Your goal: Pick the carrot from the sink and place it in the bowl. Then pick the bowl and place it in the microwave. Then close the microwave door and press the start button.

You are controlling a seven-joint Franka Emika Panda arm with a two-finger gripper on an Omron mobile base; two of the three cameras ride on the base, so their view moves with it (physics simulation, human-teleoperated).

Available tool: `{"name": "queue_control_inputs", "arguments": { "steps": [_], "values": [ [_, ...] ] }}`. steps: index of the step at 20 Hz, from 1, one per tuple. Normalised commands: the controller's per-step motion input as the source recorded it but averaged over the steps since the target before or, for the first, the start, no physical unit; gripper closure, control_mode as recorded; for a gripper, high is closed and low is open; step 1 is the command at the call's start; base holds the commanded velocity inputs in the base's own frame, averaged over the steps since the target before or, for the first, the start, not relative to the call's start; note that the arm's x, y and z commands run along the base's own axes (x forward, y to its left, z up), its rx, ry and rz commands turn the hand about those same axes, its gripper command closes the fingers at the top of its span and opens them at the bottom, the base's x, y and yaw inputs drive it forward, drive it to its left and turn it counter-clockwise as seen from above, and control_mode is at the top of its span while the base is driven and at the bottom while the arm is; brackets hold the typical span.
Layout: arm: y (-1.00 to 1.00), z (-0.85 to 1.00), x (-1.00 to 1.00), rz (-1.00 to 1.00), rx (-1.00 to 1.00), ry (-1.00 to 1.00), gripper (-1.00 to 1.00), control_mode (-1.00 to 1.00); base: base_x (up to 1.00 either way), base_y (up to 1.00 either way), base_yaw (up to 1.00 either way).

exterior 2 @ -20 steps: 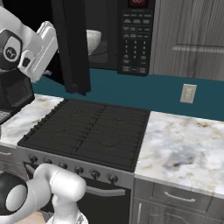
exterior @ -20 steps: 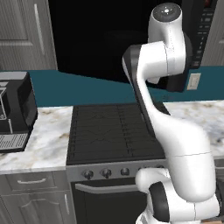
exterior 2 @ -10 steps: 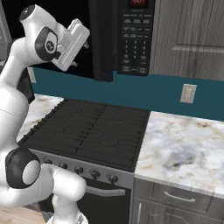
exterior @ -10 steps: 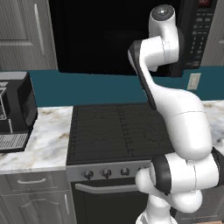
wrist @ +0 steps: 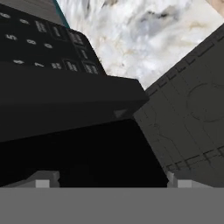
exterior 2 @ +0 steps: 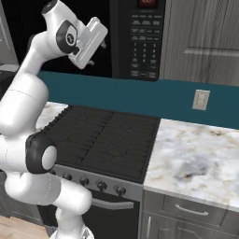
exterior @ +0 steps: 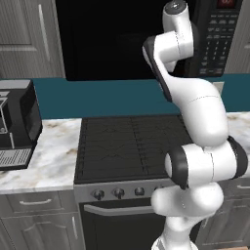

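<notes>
The white arm's hand (exterior 2: 99,41) hovers released, empty, by the large black over-range microwave (exterior 2: 145,39), above the stove. Its stiff keypad (exterior: 216,43) wants only one firm fingertip press.

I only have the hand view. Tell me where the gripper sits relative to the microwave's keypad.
Observer: In the right base view, the open two-finger gripper hangs in front of the wide black microwave door, just left of the keypad panel of pale buttons.
Operator: Give me its height against that panel.
Observer: It is about level with the button rows, below the red display at the panel's top.
Operator: Name anything on the counter left of the stove.
Observer: A black coffee machine stands on the white-grey marble counter, beside the black gas stove.
</notes>
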Motion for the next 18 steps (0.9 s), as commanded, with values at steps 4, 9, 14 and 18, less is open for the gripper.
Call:
{"name": "queue_control_inputs", "arguments": {
  "steps": [4,9,14,18],
  "values": [
    [-0.37,-0.21,0.90,-0.01,0.05,0.02,-1.00,-1.00,0.00,0.00,0.00],
    [-0.16,-0.13,0.15,0.00,0.03,0.00,-1.00,-1.00,0.00,0.00,0.00],
    [0.09,-0.25,-0.90,0.02,0.00,-0.13,-1.00,-1.00,0.00,0.00,0.00],
    [0.03,-0.84,-1.00,0.20,0.00,-0.29,-1.00,-1.00,0.00,0.00,0.00]
  ]
}}
